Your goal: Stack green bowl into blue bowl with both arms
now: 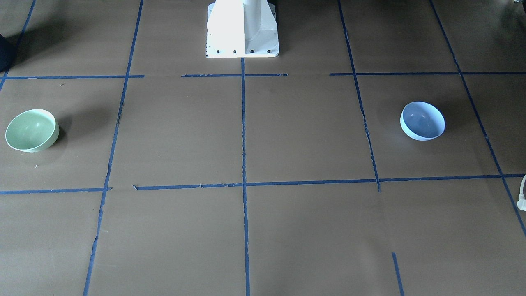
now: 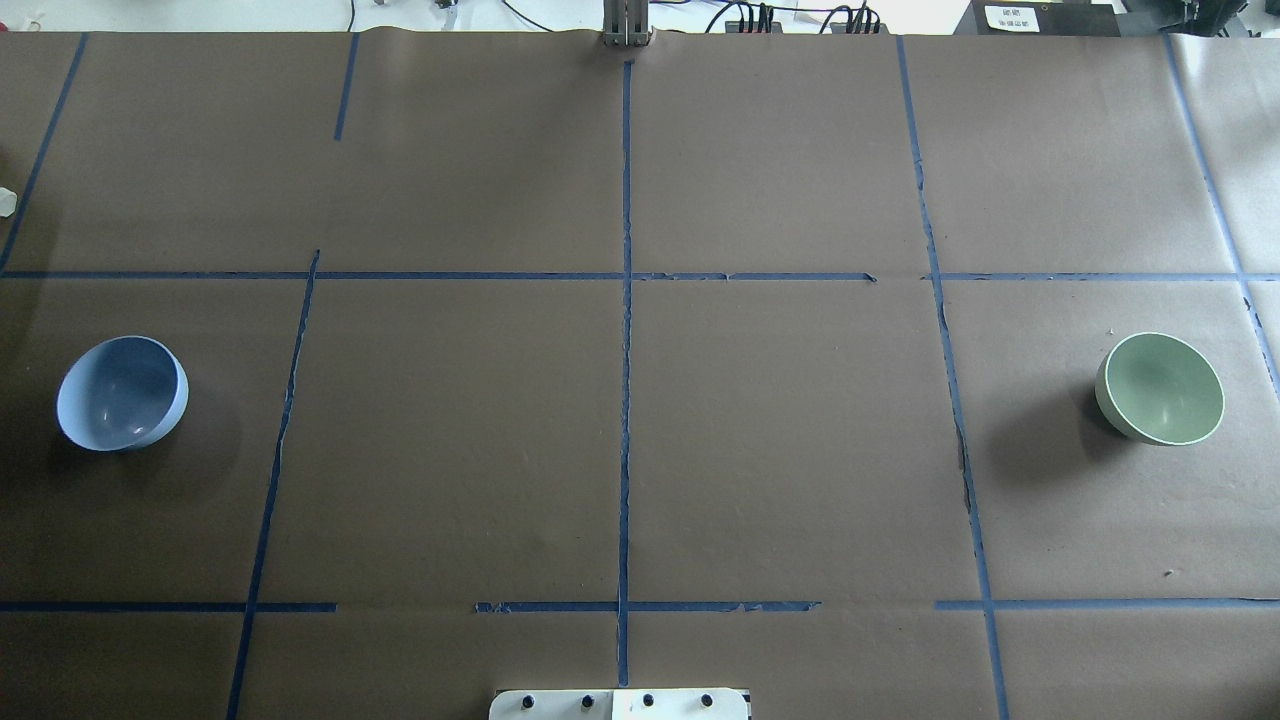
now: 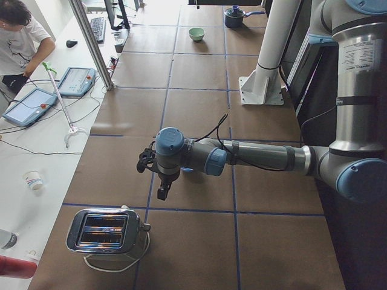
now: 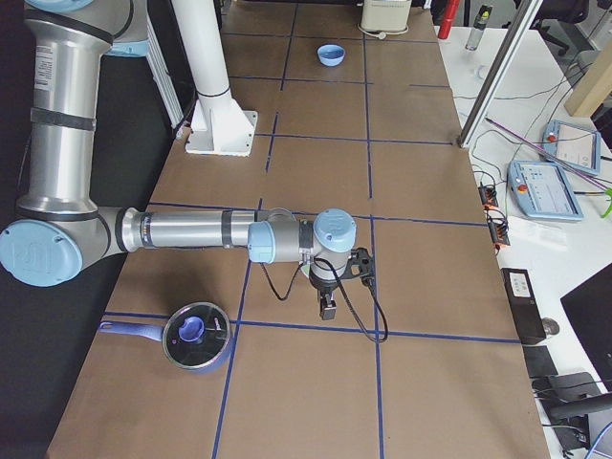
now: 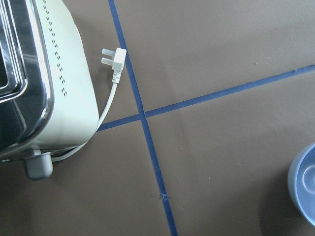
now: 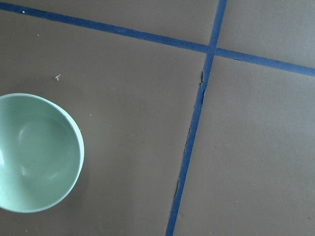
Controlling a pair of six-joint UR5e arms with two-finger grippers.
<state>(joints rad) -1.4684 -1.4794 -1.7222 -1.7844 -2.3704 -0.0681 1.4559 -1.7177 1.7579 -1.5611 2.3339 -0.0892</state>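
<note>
The green bowl [image 2: 1160, 388] stands upright on the table's right side; it also shows in the front view [image 1: 32, 130] and at the left of the right wrist view [image 6: 34, 152]. The blue bowl [image 2: 122, 392] stands upright on the table's left side, and its rim shows at the right edge of the left wrist view [image 5: 304, 184]. Neither arm shows in the overhead or front view. The left gripper [image 3: 162, 192] and the right gripper [image 4: 327, 311] hang above the table, seen only from the sides. I cannot tell whether they are open or shut.
A chrome toaster [image 3: 106, 231] with a loose white plug [image 5: 114, 59] stands at the table's left end. A lidded blue pot [image 4: 196, 335] stands at the right end. The white pedestal base [image 1: 242, 31] is at the robot's edge. Blue tape lines grid the brown table.
</note>
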